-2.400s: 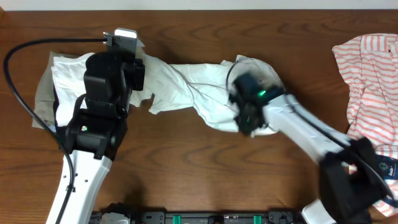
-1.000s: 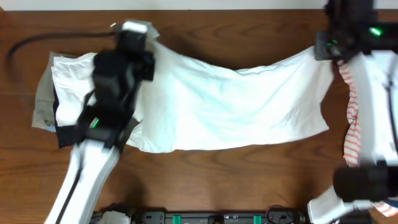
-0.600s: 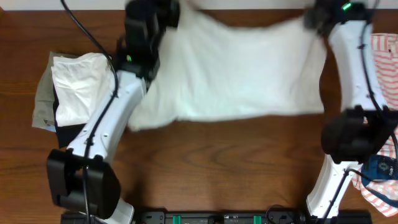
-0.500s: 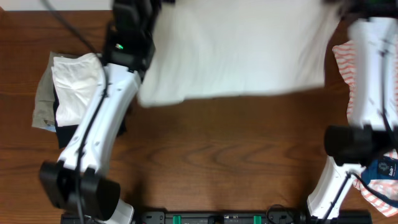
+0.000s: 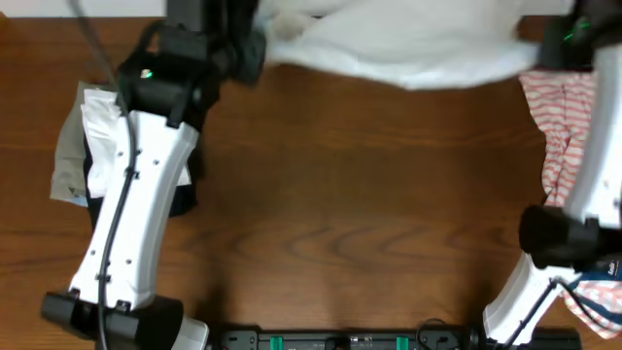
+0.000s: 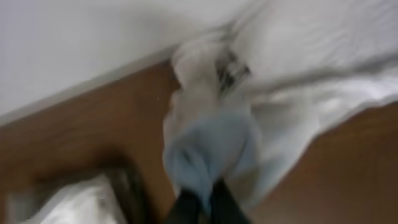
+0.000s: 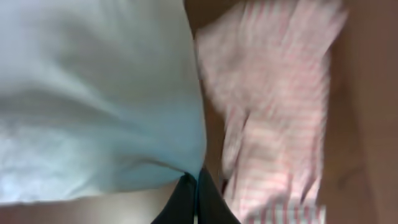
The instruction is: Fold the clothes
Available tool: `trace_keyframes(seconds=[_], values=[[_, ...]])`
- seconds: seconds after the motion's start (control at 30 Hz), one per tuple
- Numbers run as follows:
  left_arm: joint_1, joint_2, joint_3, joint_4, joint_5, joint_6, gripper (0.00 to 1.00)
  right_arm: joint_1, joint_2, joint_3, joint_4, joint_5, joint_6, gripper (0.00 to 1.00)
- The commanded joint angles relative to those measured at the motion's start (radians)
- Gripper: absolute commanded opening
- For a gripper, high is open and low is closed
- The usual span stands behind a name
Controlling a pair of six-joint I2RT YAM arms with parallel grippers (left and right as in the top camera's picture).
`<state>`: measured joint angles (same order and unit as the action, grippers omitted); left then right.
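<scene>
- Dark brown wooden table [image 5: 340, 194] filled the overhead view, with a pale wall along its far edge.
- Left gripper [image 6: 200, 202] was clamped tight on a bunched corner of the white T-shirt [image 5: 408, 44]; cloth hid most of its dark fingers.
- Right gripper [image 7: 196, 196] was likewise pinched closed on the opposite lower corner of the shirt, with the fabric hanging above its fingertips in the wrist view.
- Between the two grippers the shirt was stretched out over the far edge of the table, its long axis running left to right, with the lower edge sagging a little in the middle.
- Motion blur hid the neck, hem and any lettering, so which end pointed where could not be told.
- Beside the right gripper, at the table's right edge, lay a coral-and-white striped garment [image 5: 559, 136], crumpled and partly under the right arm [image 5: 595, 165].
- At the left edge sat a pile of clothes [image 5: 97, 136], white on top of khaki and black, partly covered by the left arm [image 5: 136, 194].
</scene>
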<state>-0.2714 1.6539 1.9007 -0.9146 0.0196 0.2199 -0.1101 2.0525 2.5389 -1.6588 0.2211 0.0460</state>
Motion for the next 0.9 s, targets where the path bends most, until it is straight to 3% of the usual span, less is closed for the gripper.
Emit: trace_keyframes(seconds=[0.0, 0.27, 0.43, 0.63, 0.77, 0.87], values=[[-0.026, -0.014, 0.006, -0.152, 0.001, -0.074, 0.06, 0.0, -0.006, -0.135, -0.039, -0.016, 0.021, 0.01], [-0.054, -0.014, 0.0, -0.437, 0.015, -0.129, 0.06, 0.0, -0.006, -0.41, -0.039, -0.016, 0.02, 0.01], [-0.054, -0.014, -0.018, -0.521, 0.134, -0.128, 0.06, 0.0, -0.006, -0.515, -0.04, -0.016, 0.02, 0.01], [-0.054, -0.014, -0.09, -0.626, 0.142, -0.128, 0.06, 0.0, -0.019, -0.612, -0.04, -0.016, 0.02, 0.01], [-0.054, -0.014, -0.161, -0.631, 0.141, -0.128, 0.06, 0.0, -0.026, -0.64, -0.039, -0.016, 0.021, 0.01], [-0.054, -0.014, -0.216, -0.554, 0.109, -0.128, 0.06, 0.0, -0.026, -0.64, -0.019, -0.016, 0.021, 0.01]])
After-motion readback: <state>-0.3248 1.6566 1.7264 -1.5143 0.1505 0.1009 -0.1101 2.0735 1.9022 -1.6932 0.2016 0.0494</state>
